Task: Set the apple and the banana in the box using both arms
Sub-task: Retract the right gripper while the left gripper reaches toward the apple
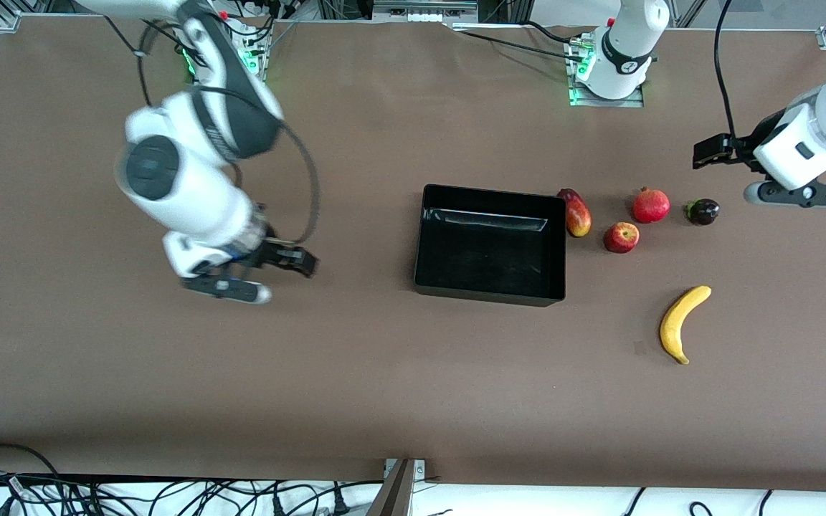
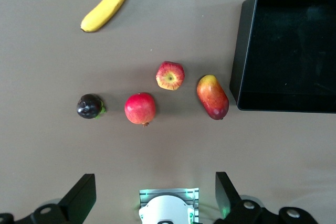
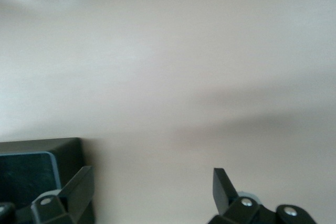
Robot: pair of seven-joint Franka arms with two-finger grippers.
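Pomegranate [image 1: 651,205], mango [image 1: 576,213], mangosteen [image 1: 703,211] crowding apple [image 1: 621,237] beside box [image 1: 490,287]; banana [image 1: 682,321] nearer; left gripper [image 1: 710,152], right gripper [image 1: 297,261] hovering over counter [image 1: 355,373], fingers wide, holding nothing

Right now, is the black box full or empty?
Empty. The box shows only its bare black floor; the apple and banana lie outside on the table.

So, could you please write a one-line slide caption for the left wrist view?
Open left gripper above the apple, beside the empty box, with the banana loose on the table.
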